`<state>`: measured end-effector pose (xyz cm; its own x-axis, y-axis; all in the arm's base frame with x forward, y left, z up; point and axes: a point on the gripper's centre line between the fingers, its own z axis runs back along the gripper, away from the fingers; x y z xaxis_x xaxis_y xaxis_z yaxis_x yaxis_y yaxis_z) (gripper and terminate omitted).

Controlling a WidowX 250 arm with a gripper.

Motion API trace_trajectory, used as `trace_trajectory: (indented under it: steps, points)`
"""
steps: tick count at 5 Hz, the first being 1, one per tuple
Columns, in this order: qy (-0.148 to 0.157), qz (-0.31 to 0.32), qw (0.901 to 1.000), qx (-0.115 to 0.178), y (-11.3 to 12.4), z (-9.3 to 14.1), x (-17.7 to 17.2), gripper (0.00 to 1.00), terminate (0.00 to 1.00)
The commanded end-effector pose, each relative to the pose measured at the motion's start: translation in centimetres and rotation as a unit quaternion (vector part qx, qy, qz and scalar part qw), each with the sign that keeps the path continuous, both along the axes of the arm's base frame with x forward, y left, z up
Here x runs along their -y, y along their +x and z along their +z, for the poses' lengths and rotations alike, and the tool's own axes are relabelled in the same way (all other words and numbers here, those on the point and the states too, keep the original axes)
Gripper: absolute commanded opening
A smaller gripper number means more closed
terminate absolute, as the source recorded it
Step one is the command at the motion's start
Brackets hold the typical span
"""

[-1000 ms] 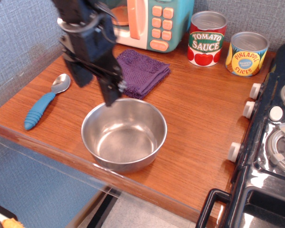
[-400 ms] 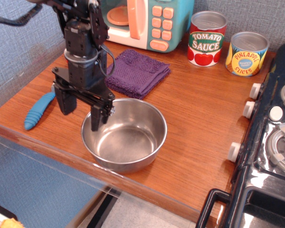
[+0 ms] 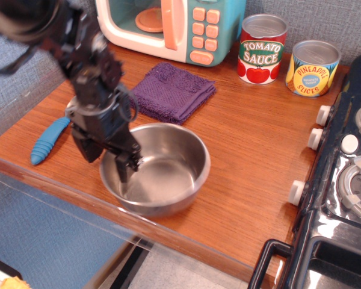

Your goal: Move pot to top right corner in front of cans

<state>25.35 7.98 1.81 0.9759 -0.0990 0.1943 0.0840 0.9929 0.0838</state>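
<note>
The shiny steel pot (image 3: 168,171) sits near the front edge of the wooden counter, left of centre. My black gripper (image 3: 108,164) has come down over the pot's left rim. One finger is inside the bowl and the other is outside its wall, with the jaws still apart. The red Tomato Sauce can (image 3: 262,51) and the yellow-and-blue Pineapple Slices can (image 3: 313,67) stand side by side at the back right, far from the pot.
A purple cloth (image 3: 171,90) lies just behind the pot. A blue-handled spoon (image 3: 48,139) lies to the left, partly hidden by my arm. A toy microwave (image 3: 168,24) stands at the back. A black stove (image 3: 349,180) borders the counter on the right.
My gripper has dropped lower and tilted, so its fingers now straddle the pot's left rim. The pot has shifted very slightly left.
</note>
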Motion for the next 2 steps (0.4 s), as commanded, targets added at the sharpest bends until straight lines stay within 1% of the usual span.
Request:
trace_trajectory:
  steps: [1,2]
  points:
    - [-0.013,0.001,0.9997,0.019,0.22,0.07,-0.47,1.00,0.00]
    - [-0.012,0.003,0.9997,0.020,0.10,0.32,-0.63,0.00,0.00]
